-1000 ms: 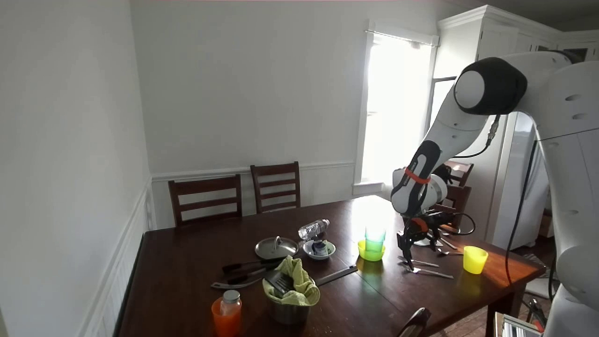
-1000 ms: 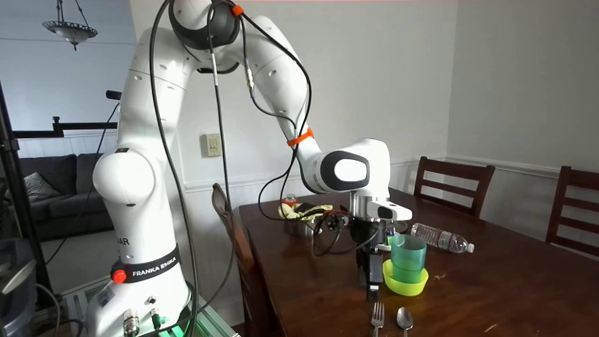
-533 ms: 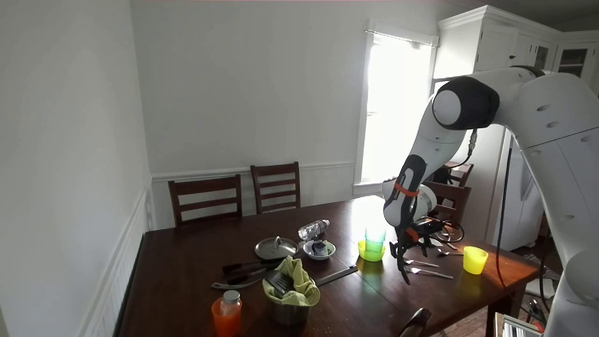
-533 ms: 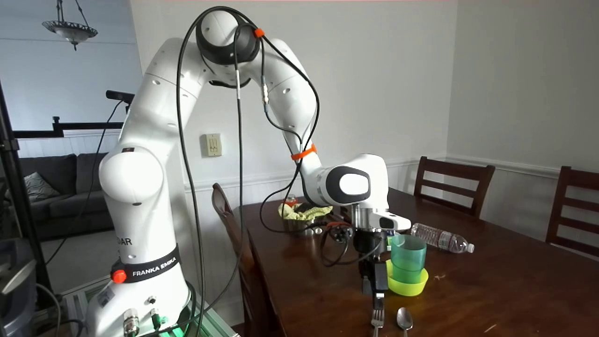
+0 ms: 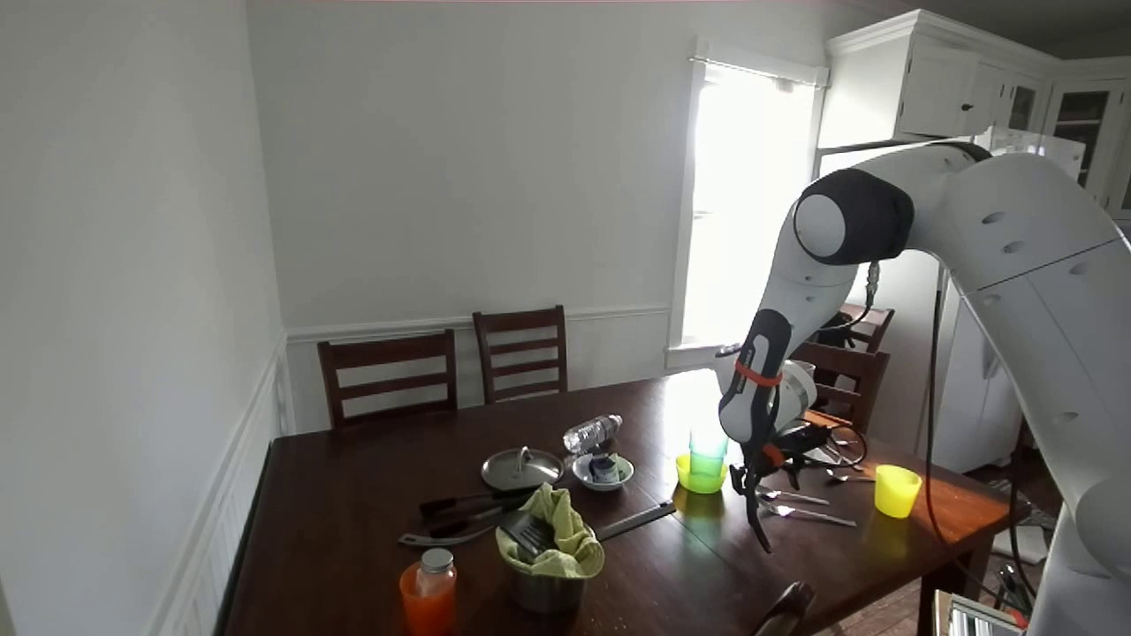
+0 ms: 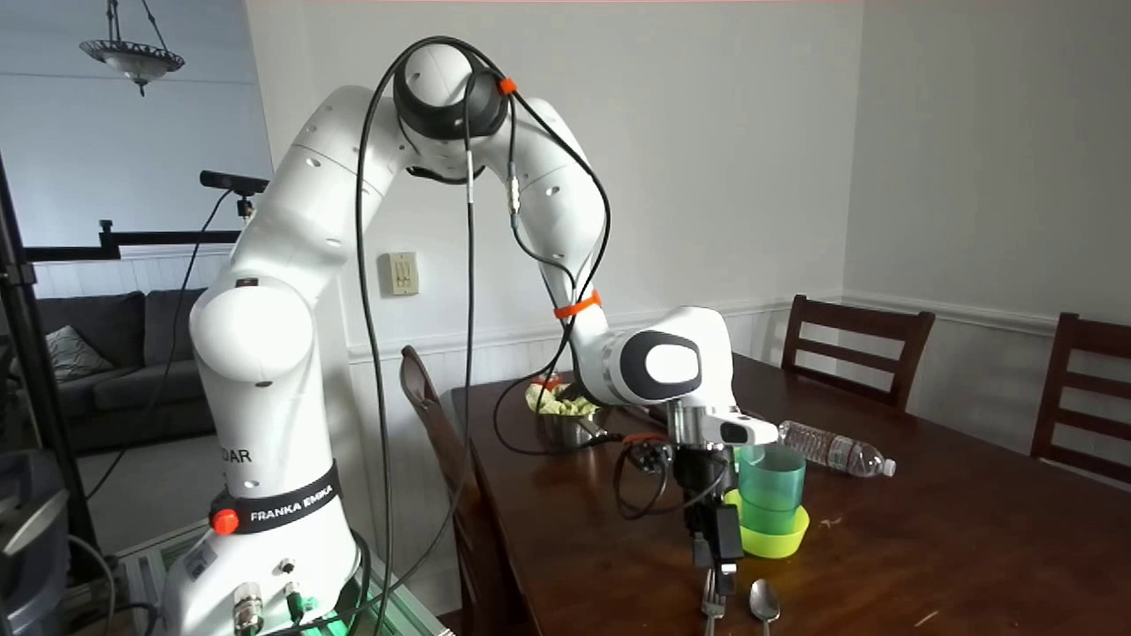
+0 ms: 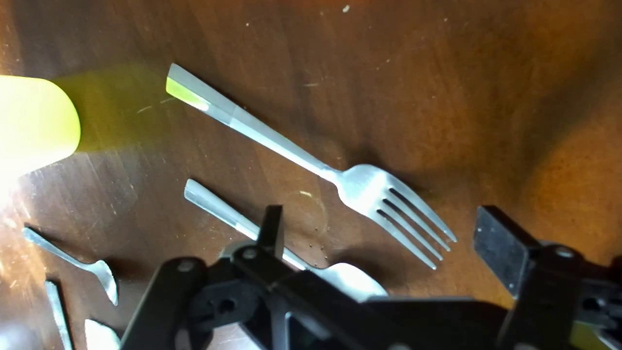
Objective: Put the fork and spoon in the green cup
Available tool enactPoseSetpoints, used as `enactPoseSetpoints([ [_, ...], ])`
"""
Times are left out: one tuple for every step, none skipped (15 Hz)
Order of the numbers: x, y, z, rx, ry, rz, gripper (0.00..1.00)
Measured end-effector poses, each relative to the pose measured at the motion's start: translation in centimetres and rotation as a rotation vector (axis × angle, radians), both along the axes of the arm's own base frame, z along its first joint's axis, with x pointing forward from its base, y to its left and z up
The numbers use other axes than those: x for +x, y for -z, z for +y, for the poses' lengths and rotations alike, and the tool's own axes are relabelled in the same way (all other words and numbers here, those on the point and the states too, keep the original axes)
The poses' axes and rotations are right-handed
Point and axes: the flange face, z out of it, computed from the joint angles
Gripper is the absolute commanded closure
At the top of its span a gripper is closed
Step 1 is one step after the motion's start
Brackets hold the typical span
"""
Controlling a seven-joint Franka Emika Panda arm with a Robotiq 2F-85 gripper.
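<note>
The fork (image 7: pixel 362 187) lies on the dark table in the wrist view, its tines partly between my open fingers. The spoon (image 7: pixel 347 278) lies beside it, partly hidden by a finger. The fork (image 5: pixel 817 516) and spoon (image 5: pixel 802 498) also show in an exterior view, and the fork (image 6: pixel 713 605) and spoon (image 6: pixel 764 602) in an exterior view. The green cup, a translucent teal-green tumbler (image 6: pixel 773 477), stands upright in a lime-green bowl (image 6: pixel 770 543). My gripper (image 7: pixel 386 236) is open, empty, pointing down, and low over the fork's tines; whether it touches the table cannot be told.
A yellow cup (image 5: pixel 897 492) stands beyond the fork's handle. More cutlery (image 7: pixel 77 262) lies past the spoon. A pot with a green cloth (image 5: pixel 548 587), an orange cup (image 5: pixel 428 609), a lid (image 5: pixel 521 469), a small bowl (image 5: pixel 603 484) and a bottle (image 5: pixel 592 434) are also on the table.
My arm has lowered. In an exterior view the gripper has moved down and a little left; in an exterior view, down and slightly right, now overlapping the fork. Fork, spoon and cup have not moved.
</note>
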Motion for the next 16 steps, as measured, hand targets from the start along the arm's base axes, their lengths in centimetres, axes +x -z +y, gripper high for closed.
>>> enactPoseSetpoints([
  [0.1, 0.2, 0.0, -0.002, -0.002, -0.002, 0.00],
  [0.2, 0.4, 0.0, -0.003, -0.004, -0.003, 0.00],
  [0.2, 0.6, 0.1, -0.004, -0.006, -0.003, 0.00],
  [0.3, 0.8, 0.1, -0.005, -0.008, -0.002, 0.02],
  [0.4, 1.0, 0.2, -0.006, -0.010, -0.001, 0.14],
  [0.5, 1.2, 0.3, -0.007, -0.011, 0.001, 0.27],
  [0.5, 1.4, 0.3, -0.007, -0.012, 0.003, 0.31],
  [0.6, 1.4, 0.3, -0.008, -0.014, 0.002, 0.37],
  [0.8, 1.4, 0.4, -0.009, -0.015, 0.000, 0.46],
  [1.0, 1.3, 0.4, -0.010, -0.015, -0.003, 0.53],
  [1.1, 1.3, 0.5, -0.010, -0.016, -0.005, 0.59],
  [1.3, 1.3, 0.6, -0.010, -0.015, -0.007, 0.67],
  [1.4, 1.2, 0.6, -0.010, -0.015, -0.009, 0.73],
  [1.4, 1.2, 0.6, -0.010, -0.014, -0.010, 0.81],
  [1.5, 1.2, 0.6, -0.011, -0.014, -0.012, 0.87],
  [1.6, 1.1, 0.6, -0.012, -0.014, -0.013, 0.94],
])
